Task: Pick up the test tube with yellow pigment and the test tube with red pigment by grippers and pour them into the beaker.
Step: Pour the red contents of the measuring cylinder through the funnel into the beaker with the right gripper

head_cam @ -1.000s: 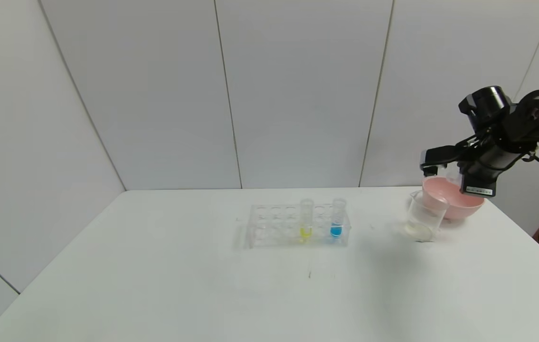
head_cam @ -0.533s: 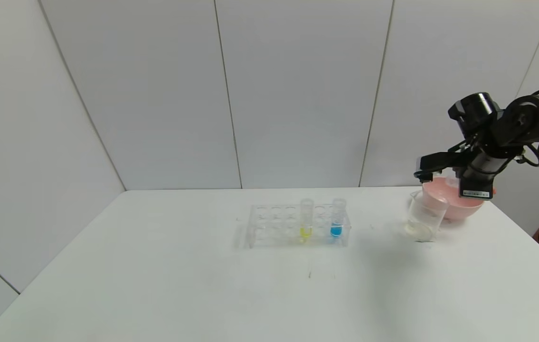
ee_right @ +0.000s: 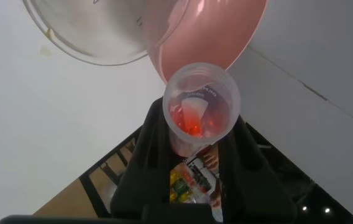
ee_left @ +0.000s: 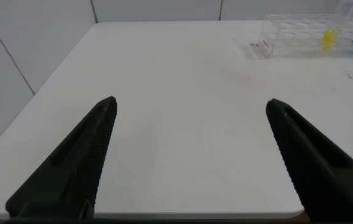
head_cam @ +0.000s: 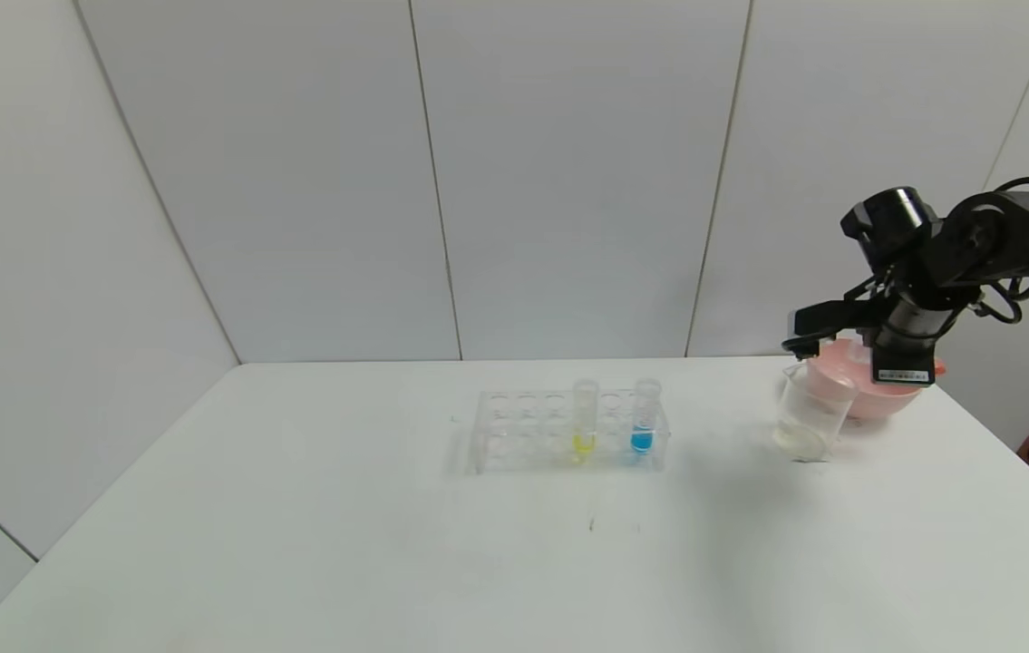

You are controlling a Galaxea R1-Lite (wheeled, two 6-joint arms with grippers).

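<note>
Red-pigment test tube [ee_right: 201,115], light, slick, fragile glass, sits clamped mid-body in the right gripper [ee_right: 192,155] near the far-right beaker [head_cam: 810,413]; left gripper [ee_left: 189,158] idles agape.

No text can be read with certainty; a small white label with dark print is seen on the right gripper [head_cam: 849,349] in the head view, but its characters cannot be made out; faint printed marks are seen on the beaker [ee_right: 96,31] and inside the test tube with red pigment [ee_right: 200,106], illegible likewise.
</note>
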